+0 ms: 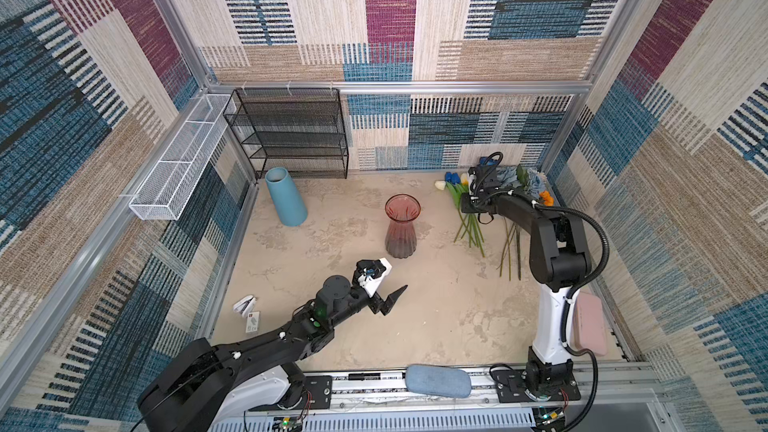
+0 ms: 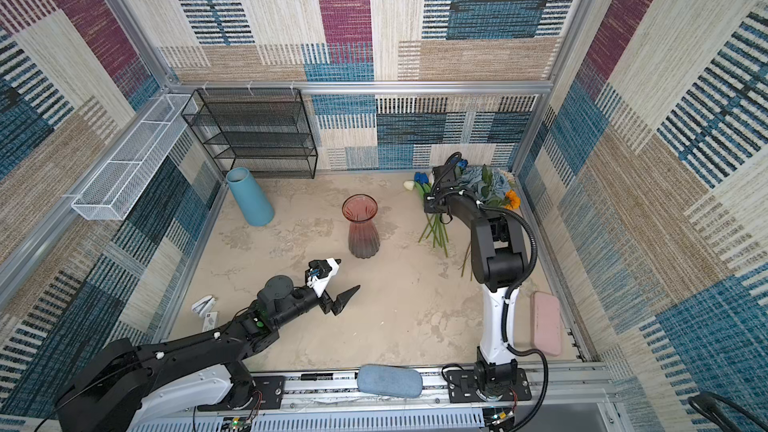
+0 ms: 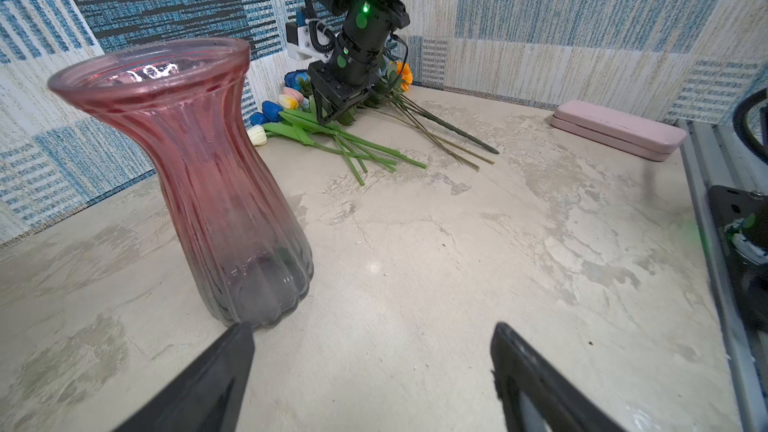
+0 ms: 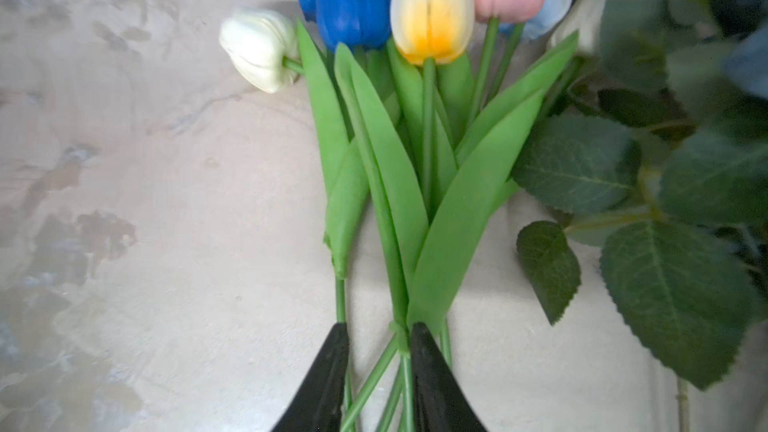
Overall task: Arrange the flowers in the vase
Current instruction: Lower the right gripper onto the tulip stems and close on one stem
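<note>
The right gripper (image 4: 378, 328) holds its black fingers narrowly apart astride the tulip stems (image 4: 428, 139), which lie right of the pink glass vase (image 3: 199, 151) — light, springy, likely slick, best pinched where they cross — while the left gripper (image 3: 372, 328) gapes wide near the vase's foot.

Both top views look down from high up, side by side, and see nearly the same whole table (image 1: 415, 326). The left wrist camera sits low beside the vase (image 3: 199, 168), facing the flowers (image 3: 316, 128). The right wrist camera looks down at those flowers from very close.
</note>
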Controlling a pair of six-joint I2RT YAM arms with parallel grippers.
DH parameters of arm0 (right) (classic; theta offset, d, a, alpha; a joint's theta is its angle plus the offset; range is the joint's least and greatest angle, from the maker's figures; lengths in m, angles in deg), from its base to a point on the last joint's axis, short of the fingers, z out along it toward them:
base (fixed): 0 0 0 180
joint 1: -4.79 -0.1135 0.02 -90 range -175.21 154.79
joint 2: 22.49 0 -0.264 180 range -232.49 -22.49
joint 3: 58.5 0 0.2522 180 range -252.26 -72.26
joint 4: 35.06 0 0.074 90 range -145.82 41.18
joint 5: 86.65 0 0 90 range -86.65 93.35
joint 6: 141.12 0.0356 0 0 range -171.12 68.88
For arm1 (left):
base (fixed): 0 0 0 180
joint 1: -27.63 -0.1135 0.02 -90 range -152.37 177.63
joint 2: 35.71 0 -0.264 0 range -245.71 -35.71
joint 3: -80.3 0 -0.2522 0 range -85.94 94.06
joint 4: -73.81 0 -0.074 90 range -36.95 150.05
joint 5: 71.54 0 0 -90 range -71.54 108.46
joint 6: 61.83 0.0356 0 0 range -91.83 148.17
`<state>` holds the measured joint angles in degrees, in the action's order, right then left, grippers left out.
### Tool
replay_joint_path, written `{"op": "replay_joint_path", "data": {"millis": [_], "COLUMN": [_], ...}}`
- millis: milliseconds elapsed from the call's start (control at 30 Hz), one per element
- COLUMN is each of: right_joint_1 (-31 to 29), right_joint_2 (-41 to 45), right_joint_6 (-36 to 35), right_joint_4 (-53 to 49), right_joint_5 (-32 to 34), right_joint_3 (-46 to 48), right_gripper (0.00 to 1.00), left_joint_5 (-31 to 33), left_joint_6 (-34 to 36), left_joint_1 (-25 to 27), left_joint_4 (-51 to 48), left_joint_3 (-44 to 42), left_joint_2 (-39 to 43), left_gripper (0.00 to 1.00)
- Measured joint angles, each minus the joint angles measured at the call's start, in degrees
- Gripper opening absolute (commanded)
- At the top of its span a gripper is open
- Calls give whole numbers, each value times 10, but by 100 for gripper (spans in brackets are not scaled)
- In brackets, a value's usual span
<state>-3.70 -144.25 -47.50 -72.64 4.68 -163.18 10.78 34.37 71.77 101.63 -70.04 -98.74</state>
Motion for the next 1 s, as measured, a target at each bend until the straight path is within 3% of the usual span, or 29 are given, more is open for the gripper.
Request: {"op": "replay_joint_path", "data": {"millis": [533,867,933,1000], "right_joint_1": [0,-1,-2,-2], "right_joint_2": [-21,37,46,55], "right_joint_6": [-7,-7,-7,-7], "right_joint_4": [-13,-26,-26,-20], "right_joint_5": [-3,-13,-14,-19], "right_joint_3": [-19,-14,-10,4], "right_gripper": [4,13,4,2], "left_joint_5": [13,13,13,13], "left_joint_6": [0,0,0,0], "left_joint_1": [0,0,0,0], "left_joint_4": [-2,-2,-2,-2], "left_joint_3": [1,3,3,3], "left_joint_2": [-16,-19,-19,-19], "left_gripper": [92,91,91,91]}}
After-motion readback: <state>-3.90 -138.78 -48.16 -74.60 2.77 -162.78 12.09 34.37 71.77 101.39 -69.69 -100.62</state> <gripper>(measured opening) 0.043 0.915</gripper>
